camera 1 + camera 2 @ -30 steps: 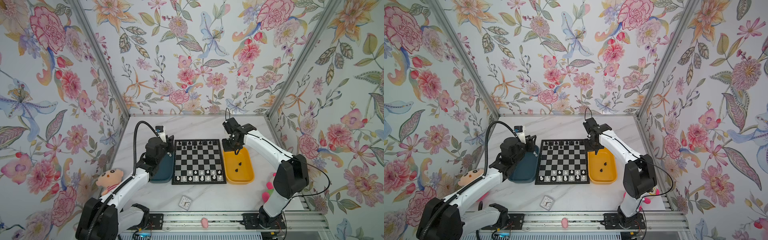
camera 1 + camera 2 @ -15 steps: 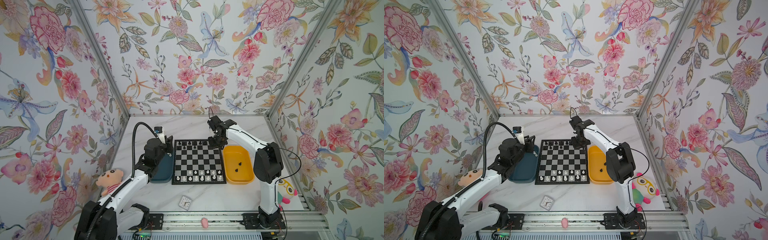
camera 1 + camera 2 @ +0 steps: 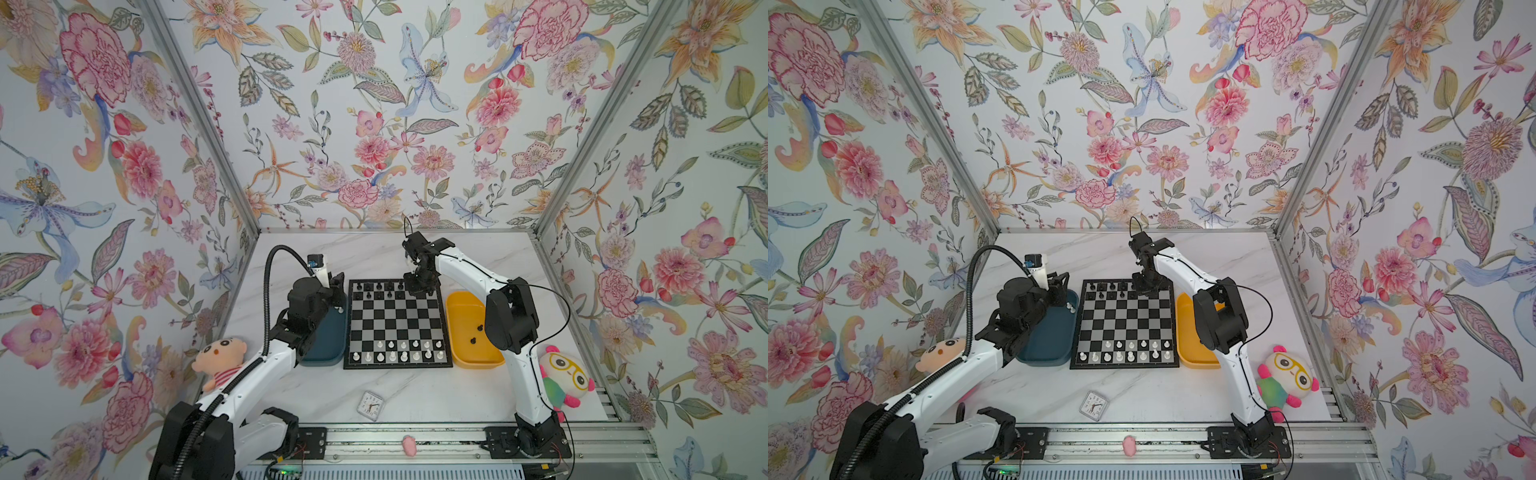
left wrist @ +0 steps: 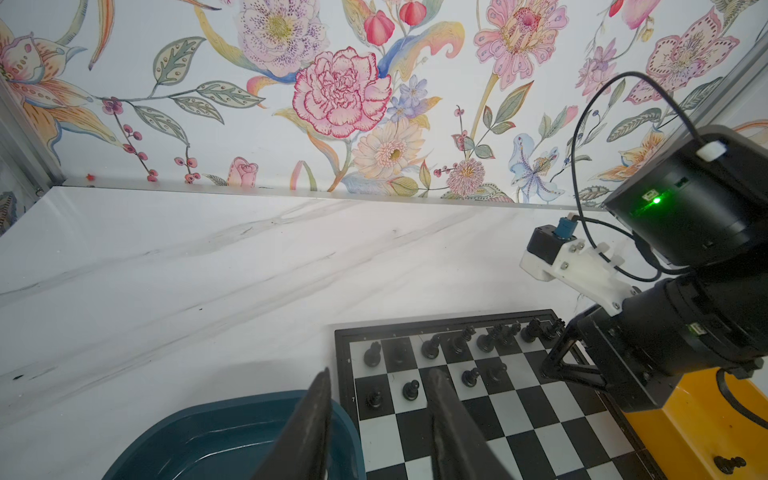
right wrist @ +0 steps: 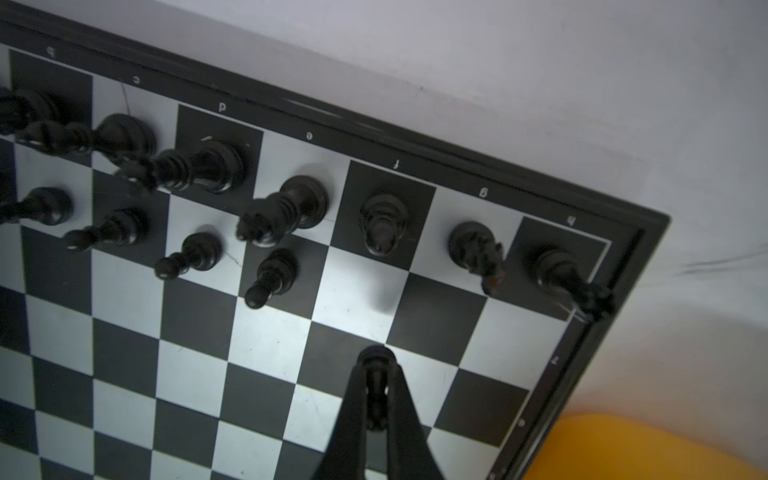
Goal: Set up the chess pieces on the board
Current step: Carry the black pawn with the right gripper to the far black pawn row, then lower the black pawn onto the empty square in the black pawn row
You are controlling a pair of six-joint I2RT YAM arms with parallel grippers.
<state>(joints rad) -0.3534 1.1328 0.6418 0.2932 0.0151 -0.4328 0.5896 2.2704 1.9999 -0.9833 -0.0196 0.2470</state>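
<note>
Grips a black pawn (image 5: 376, 388) in the right pincer (image 5: 376, 359), jaws closed tight on its stem, round base toward the board (image 3: 397, 328). Holds it over the squares toward the board's 1 o'clock corner in both top views; cannot tell whether the base touches. Hangs the left pincer (image 4: 380, 374) over the 12 o'clock end of the dark teal tray (image 3: 328, 349), fingers (image 4: 313, 419) spread partway, nothing between them.

Finds the board at the middle of the worktop (image 3: 415, 257), teal tray just beside it at 9 o'clock, yellow tray (image 3: 463, 316) just beside it at 3 o'clock. Shows black pieces (image 3: 379, 286) filling the row along the 12 o'clock edge, with a few pawns in the next row toward the 9 o'clock side. Shows white pieces (image 3: 392, 356) in the two rows at the 6 o'clock edge, the inner row with gaps. Counts two black figures (image 3: 479, 327) lying in the yellow tray and two white pieces (image 3: 1070, 307) in the teal tray near its 3 o'clock wall. Has a small clock (image 3: 371, 405) flat on the worktop at 6 o'clock of the board.
</note>
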